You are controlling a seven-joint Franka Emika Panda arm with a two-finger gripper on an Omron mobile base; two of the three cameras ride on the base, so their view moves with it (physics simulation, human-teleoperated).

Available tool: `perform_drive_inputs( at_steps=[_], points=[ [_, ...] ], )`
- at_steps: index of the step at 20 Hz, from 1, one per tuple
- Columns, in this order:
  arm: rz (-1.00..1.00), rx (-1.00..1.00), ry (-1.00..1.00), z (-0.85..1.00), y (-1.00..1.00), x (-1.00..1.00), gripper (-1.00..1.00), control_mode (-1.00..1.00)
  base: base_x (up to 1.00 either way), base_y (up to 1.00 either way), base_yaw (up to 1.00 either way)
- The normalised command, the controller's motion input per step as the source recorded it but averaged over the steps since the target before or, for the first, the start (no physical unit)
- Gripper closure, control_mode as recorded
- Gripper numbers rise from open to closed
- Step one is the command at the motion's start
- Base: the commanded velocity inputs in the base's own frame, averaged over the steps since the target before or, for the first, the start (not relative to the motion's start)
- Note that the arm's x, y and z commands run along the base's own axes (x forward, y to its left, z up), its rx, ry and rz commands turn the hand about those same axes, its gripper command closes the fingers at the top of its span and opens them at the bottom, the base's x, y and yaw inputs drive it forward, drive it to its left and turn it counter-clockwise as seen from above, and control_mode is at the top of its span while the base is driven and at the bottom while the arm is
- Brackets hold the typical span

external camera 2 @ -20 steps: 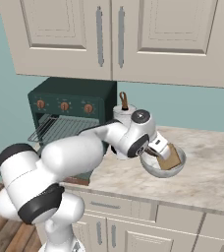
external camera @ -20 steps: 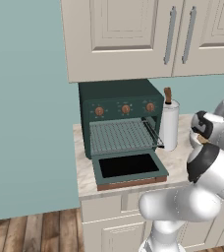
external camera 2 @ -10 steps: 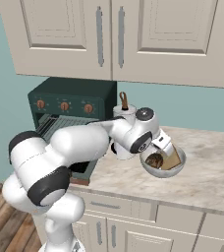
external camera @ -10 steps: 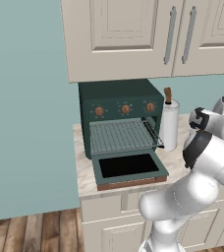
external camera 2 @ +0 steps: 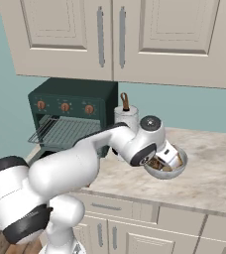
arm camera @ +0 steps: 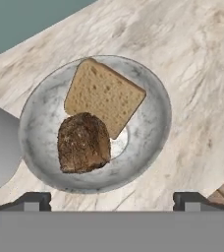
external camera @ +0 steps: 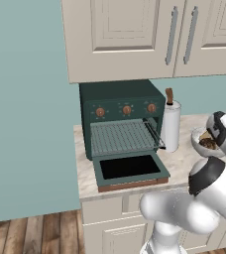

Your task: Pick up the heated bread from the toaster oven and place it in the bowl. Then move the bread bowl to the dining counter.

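Tan bread slice (arm camera: pixel 104 102) leaning in bowl (arm camera: pixel 151 140)

Bowl (arm camera: pixel 148 128) looked like pale grey stone or dull metal, mottled, faint sheen; bread slice (arm camera: pixel 104 96) tan, fine porous crumb, matt; darker bread chunk (arm camera: pixel 83 142) rough, crusty; bench (arm camera: pixel 192 64) beige marbled stone, smooth; toaster oven (external camera: pixel 120 101) dark green, matt casing, wire metal rack (external camera: pixel 122 137); cabinets (external camera 2: pixel 120 34) cream, painted, metal handles; floor (external camera: pixel 30 233) wood planks.
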Motion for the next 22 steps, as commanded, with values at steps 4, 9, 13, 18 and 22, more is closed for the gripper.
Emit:
perform_drive_inputs(
  at_steps=[4, 9, 13, 18, 22],
  points=[
    [-0.11, 0.10, 0.01, 0.00, -0.05, -0.49, -1.00, -1.00, 0.00, 0.00, 0.00],
    [-0.19, 0.23, 0.18, -0.03, -0.41, 0.09, -1.00, -1.00, 0.00, 0.00, 0.00],
    [-0.12, 0.26, 0.02, 0.00, -0.26, 0.22, -1.00, -1.00, 0.00, 0.00, 0.00],
    [-0.05, 0.15, 0.00, -0.03, -0.07, 0.25, -1.00, -1.00, 0.00, 0.00, 0.00],
    [0.00, 0.13, 0.05, -0.39, -0.01, 0.15, -1.00, -1.00, 0.00, 0.00, 0.00]
  ],
)
